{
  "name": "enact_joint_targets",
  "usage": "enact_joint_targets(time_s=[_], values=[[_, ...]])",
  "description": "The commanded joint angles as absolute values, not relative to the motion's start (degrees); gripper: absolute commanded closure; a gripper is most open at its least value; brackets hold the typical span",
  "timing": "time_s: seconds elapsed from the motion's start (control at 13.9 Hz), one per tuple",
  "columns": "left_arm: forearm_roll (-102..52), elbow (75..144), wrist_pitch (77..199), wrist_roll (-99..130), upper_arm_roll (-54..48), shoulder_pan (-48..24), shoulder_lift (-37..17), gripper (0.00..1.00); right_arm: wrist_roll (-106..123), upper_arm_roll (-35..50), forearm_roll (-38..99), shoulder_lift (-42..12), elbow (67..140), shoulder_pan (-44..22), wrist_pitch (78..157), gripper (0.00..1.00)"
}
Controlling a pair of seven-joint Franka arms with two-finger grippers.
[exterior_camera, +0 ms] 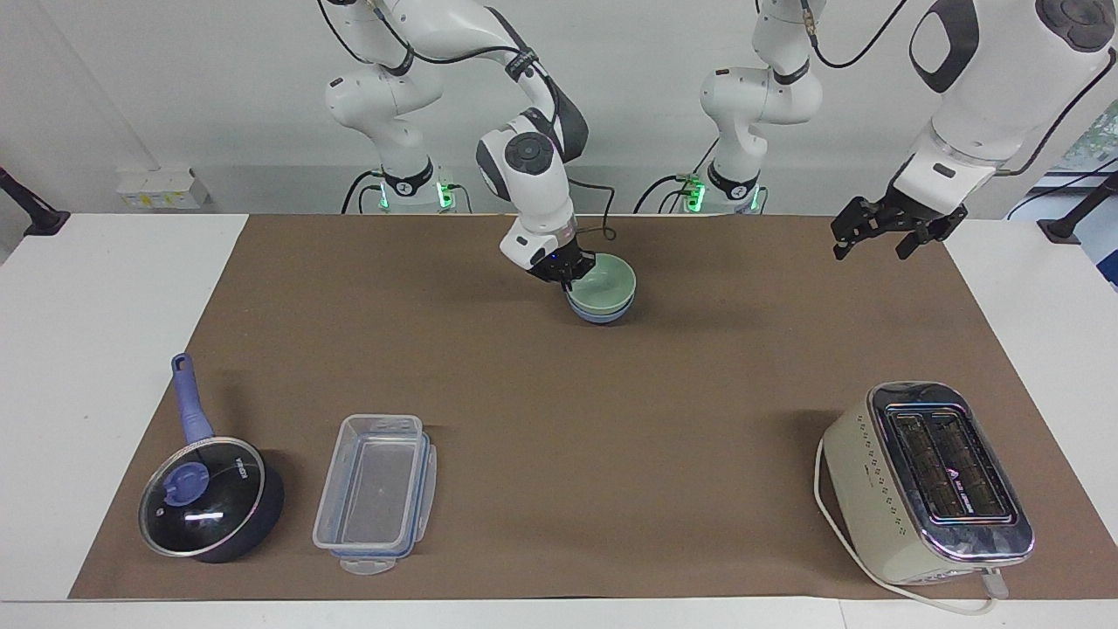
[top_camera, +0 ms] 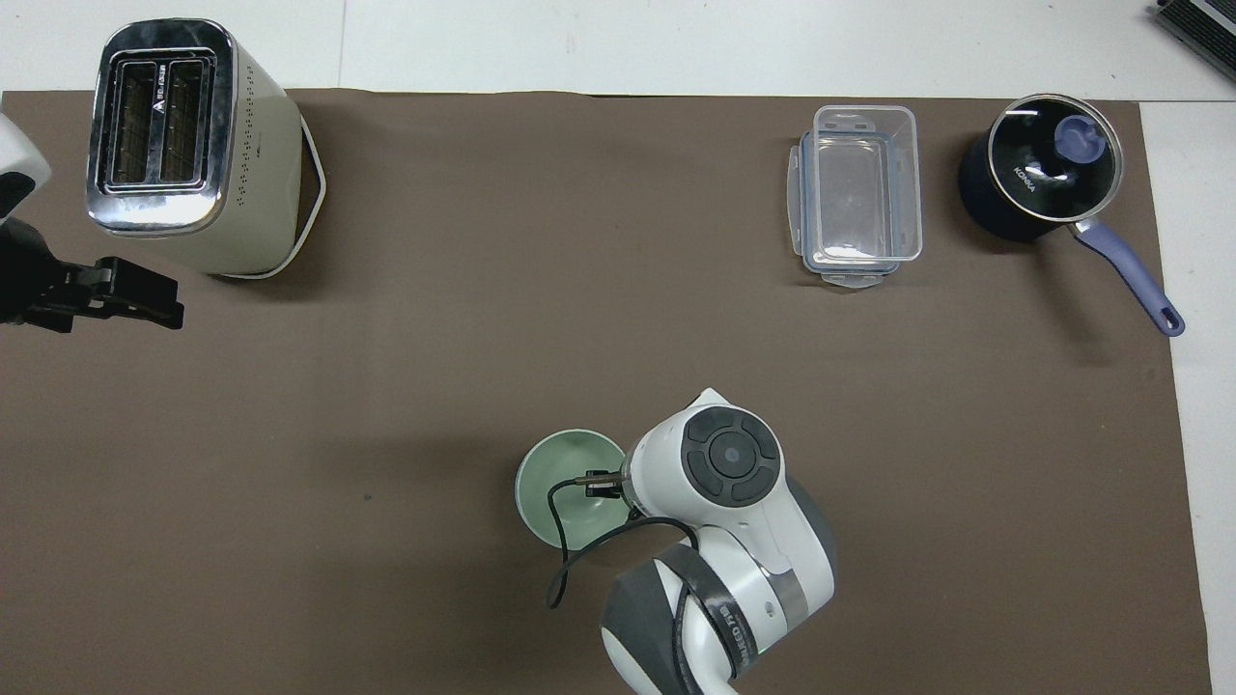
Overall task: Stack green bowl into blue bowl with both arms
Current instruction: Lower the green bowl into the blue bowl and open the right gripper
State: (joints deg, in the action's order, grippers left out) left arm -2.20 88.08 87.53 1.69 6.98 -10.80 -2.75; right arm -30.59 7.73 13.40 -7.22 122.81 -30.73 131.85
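The pale green bowl (exterior_camera: 613, 283) sits level inside the blue bowl (exterior_camera: 603, 315) on the brown mat, near the robots at mid table. My right gripper (exterior_camera: 567, 272) is shut on the green bowl's rim on the side toward the right arm's end. In the overhead view the green bowl (top_camera: 554, 477) covers the blue one, and the right wrist hides the gripper. My left gripper (exterior_camera: 882, 238) hangs open and empty in the air over the mat's edge at the left arm's end.
A cream toaster (exterior_camera: 930, 480) stands far from the robots at the left arm's end. A clear plastic container (exterior_camera: 376, 494) and a dark lidded saucepan (exterior_camera: 210, 500) with a blue handle lie far from the robots toward the right arm's end.
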Motion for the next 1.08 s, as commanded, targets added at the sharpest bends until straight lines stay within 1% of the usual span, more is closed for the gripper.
enact_joint_targets(time_s=[0.0, 0.29, 0.36, 0.43, 0.5, 0.58, 0.86, 0.94, 1.01], values=[[-1.2, 88.0, 86.7, 1.3, 6.6, -10.2, -2.1, 0.00, -31.4, 7.6, 14.9, -7.7, 123.0, -31.5, 133.4, 1.00], [-1.2, 88.1, 86.7, 1.3, 6.6, -10.2, -2.2, 0.00, -30.8, 7.6, 14.9, -7.7, 123.0, -31.5, 133.3, 1.00], [-1.2, 88.1, 86.7, 1.3, 6.6, -10.2, -2.1, 0.00, -30.8, 7.6, 14.9, -7.7, 123.0, -31.5, 133.3, 0.96], [-1.2, 88.1, 86.7, 1.3, 6.6, -10.2, -2.1, 0.00, -30.8, 7.6, 14.9, -7.7, 123.0, -31.5, 133.3, 0.86], [-1.2, 88.1, 86.7, 1.3, 6.6, -10.2, -2.1, 0.00, -30.8, 7.6, 14.9, -7.7, 123.0, -31.5, 133.3, 0.80], [-1.2, 88.1, 86.7, 1.3, 6.6, -10.2, -2.1, 0.00, -31.1, 7.6, 14.9, -7.7, 122.9, -31.5, 133.3, 0.77], [-1.2, 88.0, 86.7, 1.3, 6.6, -10.2, -2.1, 0.00, -31.4, 7.6, 14.9, -7.6, 122.2, -31.5, 132.7, 0.72], [-1.2, 88.0, 86.7, 1.3, 6.6, -10.2, -2.1, 0.00, -31.3, 7.6, 14.9, -6.9, 121.7, -31.4, 132.2, 0.64], [-1.2, 88.1, 86.7, 1.3, 6.6, -10.2, -2.1, 0.00, -31.1, 7.5, 14.9, -5.6, 121.6, -30.8, 132.0, 0.31]])
